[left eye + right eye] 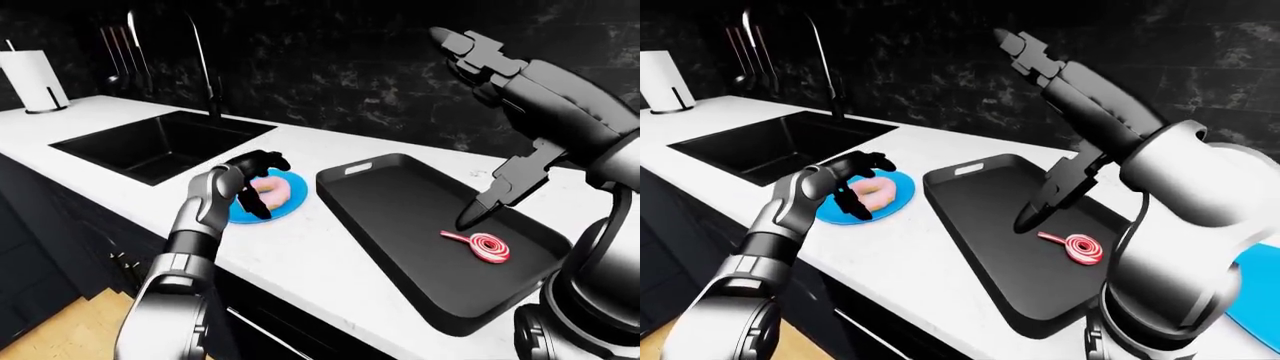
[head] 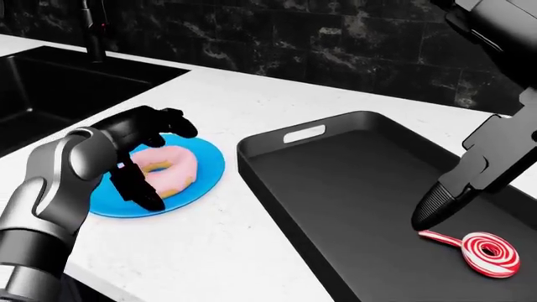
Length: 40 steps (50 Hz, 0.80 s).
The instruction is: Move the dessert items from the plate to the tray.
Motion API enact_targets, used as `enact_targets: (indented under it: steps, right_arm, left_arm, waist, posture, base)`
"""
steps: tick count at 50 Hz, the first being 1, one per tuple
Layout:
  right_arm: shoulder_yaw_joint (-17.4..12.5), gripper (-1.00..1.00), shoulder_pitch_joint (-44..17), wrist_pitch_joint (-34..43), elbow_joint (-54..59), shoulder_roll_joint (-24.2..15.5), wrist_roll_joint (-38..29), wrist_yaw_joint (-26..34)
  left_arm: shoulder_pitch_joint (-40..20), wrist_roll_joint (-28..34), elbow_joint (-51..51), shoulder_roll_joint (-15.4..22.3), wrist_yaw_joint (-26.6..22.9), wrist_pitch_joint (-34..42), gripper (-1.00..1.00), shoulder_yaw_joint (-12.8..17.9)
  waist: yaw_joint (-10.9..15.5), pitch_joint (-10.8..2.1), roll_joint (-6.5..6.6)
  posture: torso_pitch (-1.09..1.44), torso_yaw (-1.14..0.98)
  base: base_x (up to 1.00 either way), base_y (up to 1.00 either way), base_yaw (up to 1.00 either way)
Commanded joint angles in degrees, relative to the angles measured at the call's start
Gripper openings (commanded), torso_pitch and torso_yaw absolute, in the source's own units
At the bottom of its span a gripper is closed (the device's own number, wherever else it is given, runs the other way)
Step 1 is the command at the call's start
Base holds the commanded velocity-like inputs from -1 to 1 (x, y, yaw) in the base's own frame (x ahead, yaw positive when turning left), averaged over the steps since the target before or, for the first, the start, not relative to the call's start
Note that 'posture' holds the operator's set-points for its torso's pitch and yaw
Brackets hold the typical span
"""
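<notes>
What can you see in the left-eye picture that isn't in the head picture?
Only the left-eye view shows the paper towel roll at the far left, the hanging utensils, the whole sink with its tall faucet, and the dark cabinets under the counter.

Only the head view gives a close look at the tray's handle slot.

Both show the pink donut on the blue plate, the left robot hand open over it, the black tray, the swirl lollipop lying in it, and the right robot hand above the lollipop.
</notes>
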Motion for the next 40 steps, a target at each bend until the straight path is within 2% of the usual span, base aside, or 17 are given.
enact_targets:
  steps: [1, 6, 16, 33, 40]
  right_arm:
    - [-0.7, 1.0, -1.63, -0.48, -0.38, -0.55, -0.35, -0.84]
    - [-0.98, 1.0, -1.71, -0.63, -0.06, -0.69, 0.01, -1.12]
    - [-0.74, 1.0, -1.99, -0.09, -0.28, -0.95, -0.01, -1.08]
    - [-0.68, 1.0, -2.78, -0.03, 0.2, -1.27, 0.02, -0.88]
    - [-0.8, 1.0, -2.53, -0.07, -0.01, -1.18, -0.03, -0.92]
  left_arm:
    - [-2.15, -0.23, -2.16, 0.61, 1.06, -0.56, 0.41, 0.54]
    - [-2.03, -0.1, -1.49, 0.46, 1.41, -0.89, 0.38, 0.37]
    - [-0.94, 0.42, -2.43, 0.19, 1.5, -1.36, 0.11, 0.12]
    - [0.21, 1.54, -1.41, -0.08, 2.75, -3.14, 0.04, -0.14]
    - [1.28, 1.7, -2.37, -0.31, 2.66, -3.24, -0.22, -0.12]
  waist:
    - [0.02, -0.62, -0.08]
    - [0.0, -0.64, -0.05]
    - [-0.05, -0.74, -0.01]
    - [-0.04, -0.71, 0.07]
    - [-0.06, -0.81, 0.2]
  posture:
    - [-0.41, 0.49]
    - [-0.41, 0.49]
    - [-0.41, 0.49]
    - [-0.41, 0.49]
    - [-0.41, 0.49]
  base:
    - [0.0, 0.0, 0.0]
    - [0.0, 0.0, 0.0]
    - [0.0, 0.0, 0.0]
    - [0.0, 0.0, 0.0]
    - [0.0, 0.0, 0.0]
